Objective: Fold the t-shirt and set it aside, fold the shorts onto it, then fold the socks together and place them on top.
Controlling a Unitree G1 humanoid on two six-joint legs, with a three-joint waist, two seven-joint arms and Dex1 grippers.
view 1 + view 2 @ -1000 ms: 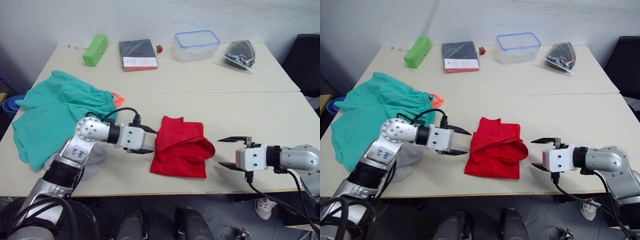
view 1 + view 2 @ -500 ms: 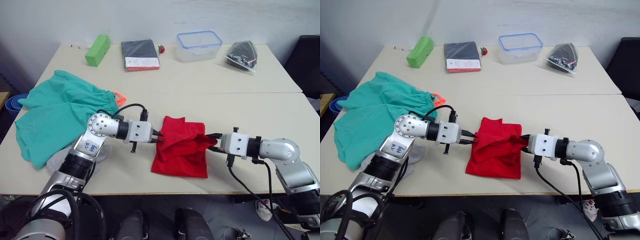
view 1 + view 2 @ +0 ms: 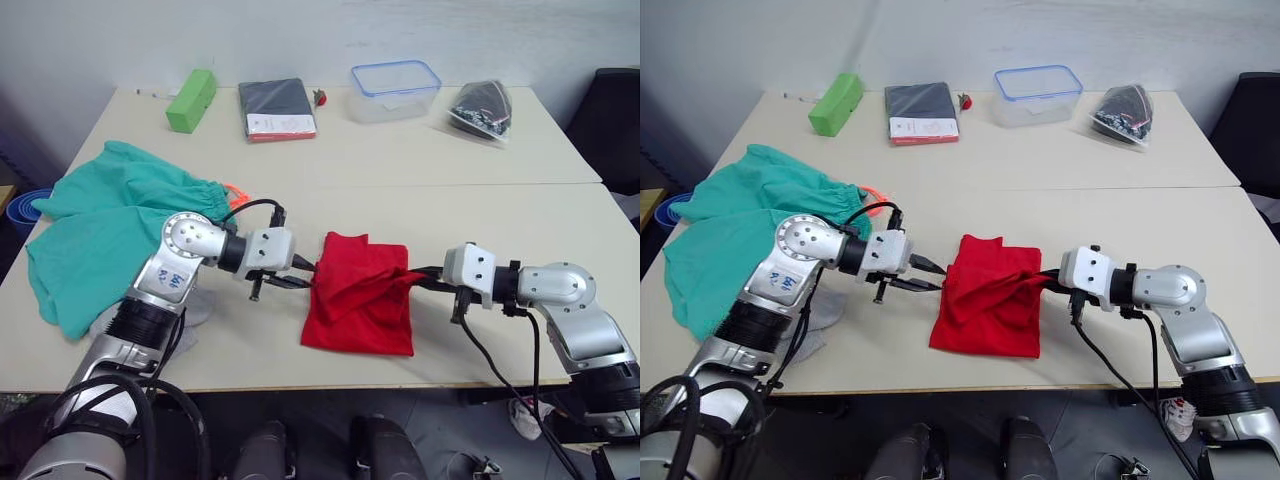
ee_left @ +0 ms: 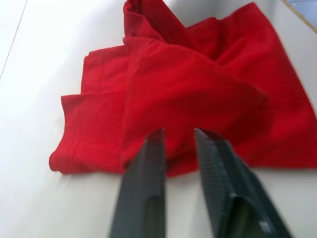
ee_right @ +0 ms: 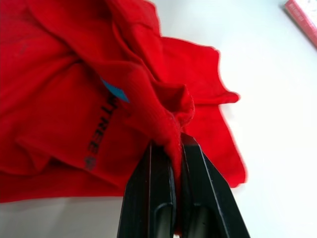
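The right gripper [image 5: 167, 148] is pinching a raised fold of the t-shirt [image 3: 360, 300] between closed fingers, at the shirt's right edge. The left gripper [image 4: 177, 136] is sitting at the shirt's left edge, fingers slightly apart with red cloth showing behind the gap. The bunched shirt is lying near the table's [image 3: 420, 170] front edge, with the shorts [image 3: 110, 225] spreading at far left

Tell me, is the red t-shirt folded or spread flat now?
Folded, but loosely: the t-shirt lies bunched in uneven layers, and the right gripper pinches one fold.
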